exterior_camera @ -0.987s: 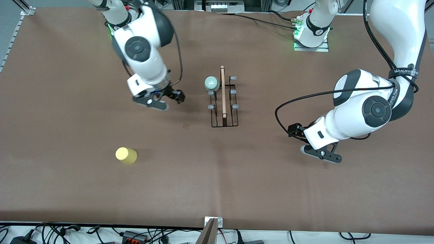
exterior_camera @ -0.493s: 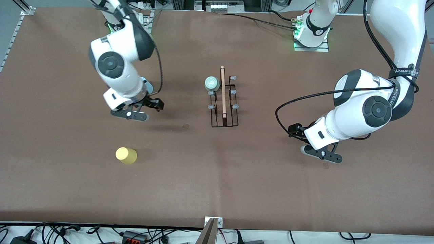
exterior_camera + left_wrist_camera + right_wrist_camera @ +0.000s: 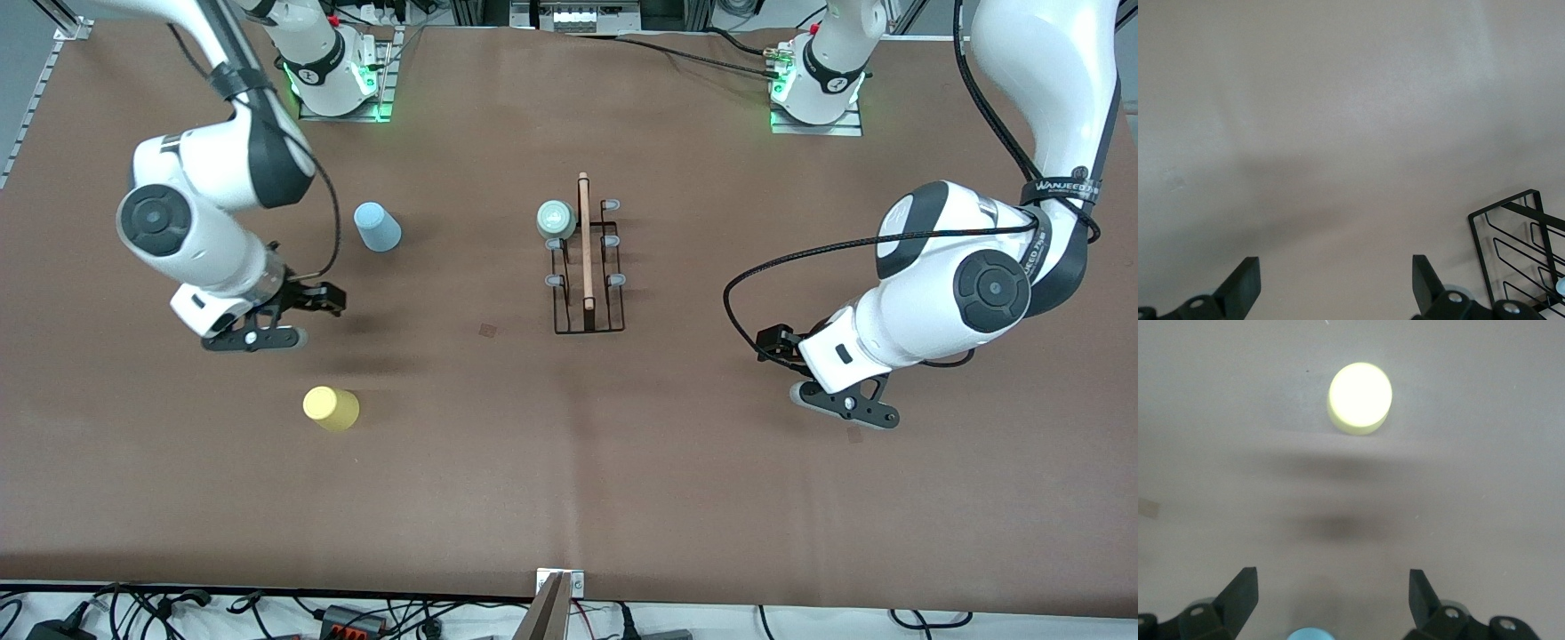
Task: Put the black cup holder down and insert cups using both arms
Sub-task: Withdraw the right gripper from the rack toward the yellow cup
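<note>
1. Front view: brown covering lay over the whole table (image 3: 569,462). The rack (image 3: 587,267) stood mid-table, with the mint cup (image 3: 556,218) upside down on one of its pegs, at the end farther from the camera.
2. The right gripper (image 3: 298,311) hung empty above the table toward the right arm's end, between two upturned cups: the blue cup (image 3: 377,227) sat farther from the camera than it, the yellow cup (image 3: 331,409) nearer.
3. The left gripper (image 3: 822,378) hovered high over bare table toward the left arm's end, well apart from the rack; that arm waited.
4. Left wrist view: the left gripper (image 3: 1335,280) had its fingers (image 3: 1241,283) spread wide, nothing between them. A corner of the rack (image 3: 1511,233) showed off to one side.
5. Right wrist view: the right gripper (image 3: 1331,597) was spread wide and empty. The yellow cup (image 3: 1359,397) stood ahead of it, and the blue cup (image 3: 1310,633) peeked in at the picture's edge, between the fingers (image 3: 1238,597).
</note>
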